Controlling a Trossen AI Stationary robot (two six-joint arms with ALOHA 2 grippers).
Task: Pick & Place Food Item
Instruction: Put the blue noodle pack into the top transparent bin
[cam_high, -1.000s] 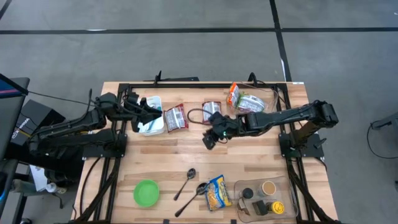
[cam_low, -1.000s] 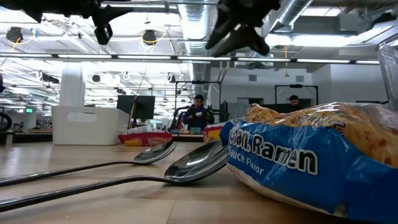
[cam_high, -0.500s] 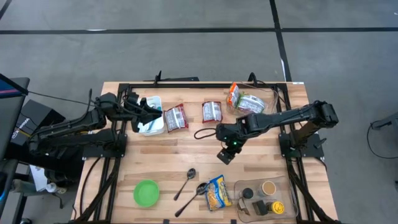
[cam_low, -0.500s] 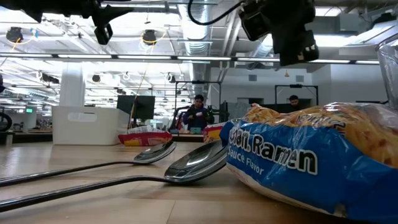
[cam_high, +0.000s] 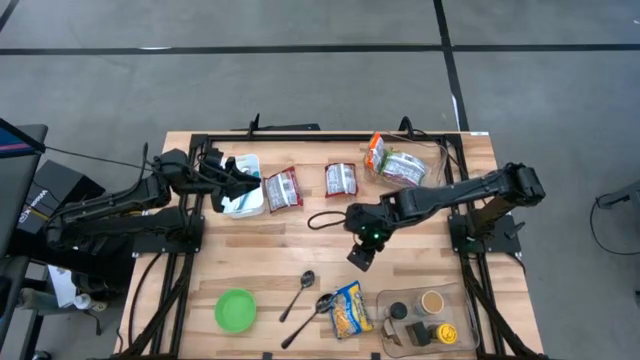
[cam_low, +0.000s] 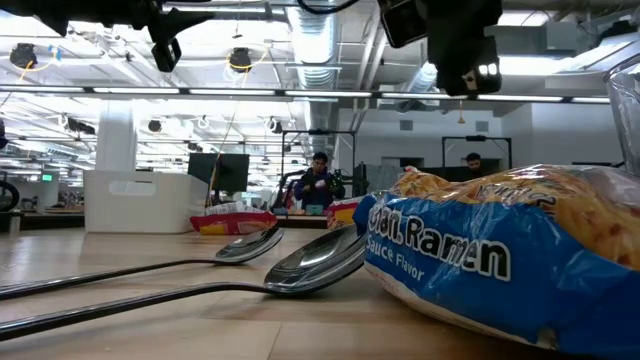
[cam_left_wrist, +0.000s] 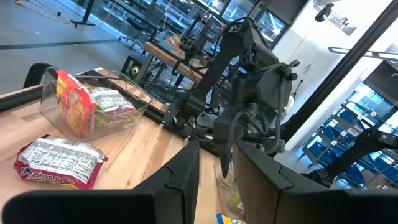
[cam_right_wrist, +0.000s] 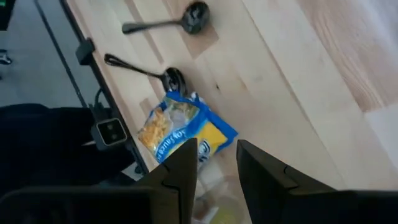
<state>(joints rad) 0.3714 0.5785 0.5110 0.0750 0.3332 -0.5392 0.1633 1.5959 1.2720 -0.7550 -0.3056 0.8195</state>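
On a pale, striped butcher-block wooden table (cam_high: 280, 240), the right arm's dark two-finger gripper (cam_high: 360, 255) hangs over the middle of the boards, its fingers a narrow gap apart with nothing between them, so it grasps nothing. Its wrist camera looks down past those fingers at the likely target: a crinkly blue-and-yellow plastic packet of ramen noodles (cam_high: 347, 308), lying flat near the front edge, just beside two shiny metal spoons (cam_high: 300, 292) and next to a clear plastic bin holding small jars (cam_high: 430, 316). The aim suggests the arm is lining up above the packet before lowering. The left arm's gripper (cam_high: 243, 183) waits at the back left over a white rectangular tub (cam_high: 243, 196), fingers likewise slightly parted and empty. Glossy red-and-white snack pouches (cam_high: 282, 189) lie flat along the back, and a second clear bin (cam_high: 402, 160) holds another noodle packet. A round green plastic bowl (cam_high: 235, 309) sits at the front left.
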